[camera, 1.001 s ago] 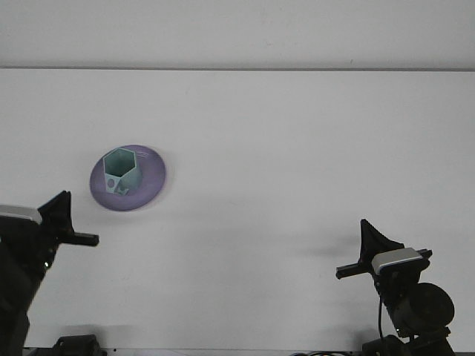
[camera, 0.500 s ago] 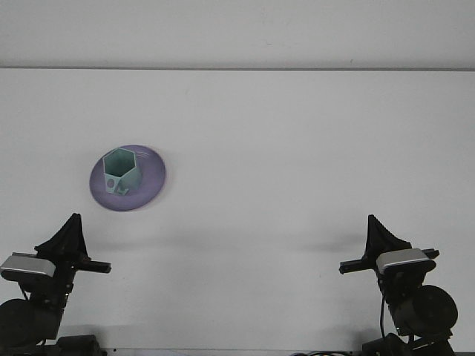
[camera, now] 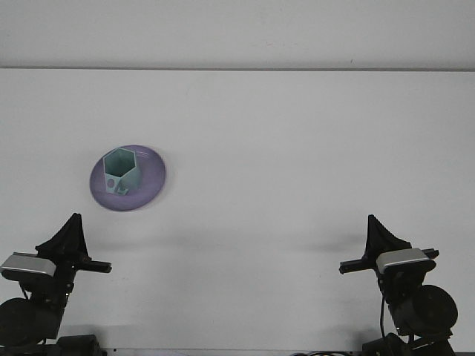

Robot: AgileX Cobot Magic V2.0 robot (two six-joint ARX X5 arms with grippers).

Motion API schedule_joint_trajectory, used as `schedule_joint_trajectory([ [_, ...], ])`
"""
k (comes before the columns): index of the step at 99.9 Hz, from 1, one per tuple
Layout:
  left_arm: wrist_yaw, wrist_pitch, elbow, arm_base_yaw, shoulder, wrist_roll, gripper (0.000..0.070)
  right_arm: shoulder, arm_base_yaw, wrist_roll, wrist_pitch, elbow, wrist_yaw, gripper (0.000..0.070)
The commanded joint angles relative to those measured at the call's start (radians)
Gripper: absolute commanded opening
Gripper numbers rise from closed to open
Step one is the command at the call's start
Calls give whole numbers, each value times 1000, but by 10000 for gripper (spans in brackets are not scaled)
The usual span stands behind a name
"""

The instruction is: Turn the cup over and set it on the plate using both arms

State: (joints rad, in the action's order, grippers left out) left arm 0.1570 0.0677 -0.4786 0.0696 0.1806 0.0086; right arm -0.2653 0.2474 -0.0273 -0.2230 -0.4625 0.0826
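White bench [camera: 297, 148], teal hexagonal plastic cup [camera: 122, 170] upright on round purple plate [camera: 152, 182].
Likely light, rigid, slick; best gripped across flat walls. Jaws' spread: cannot tell.

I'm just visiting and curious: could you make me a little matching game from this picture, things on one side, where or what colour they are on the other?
Things:
1. cup
2. plate
3. left gripper
4. right gripper

Descriptions:
A. purple, round, lying on the white table
B. near the bottom right edge, away from the dishes
C. pale green, six-sided, open mouth showing, sitting on the purple dish
D. near the bottom left edge, below the dishes

Pairs: 1-C, 2-A, 3-D, 4-B
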Motion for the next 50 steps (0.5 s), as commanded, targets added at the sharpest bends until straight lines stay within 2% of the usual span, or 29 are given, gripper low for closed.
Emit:
schedule_joint_trajectory([
  [1,5,-9,-6,1,0,-4,14,-4,2,5,6,-8,4,0],
  [21,-30,-28,26,-15,-20,13,13,-4,2,5,7,-8,4,0],
  [29,-36,-71,90,-43,-45,62,13,-4,2,5,7,-8,4,0],
  [42,-158,-166,229,-84,-95,49,13,-4,2,5,7,-8,4,0],
  [50,-185,-174,291,-96,-134,31,13,-4,2,5,6,-8,4,0],
])
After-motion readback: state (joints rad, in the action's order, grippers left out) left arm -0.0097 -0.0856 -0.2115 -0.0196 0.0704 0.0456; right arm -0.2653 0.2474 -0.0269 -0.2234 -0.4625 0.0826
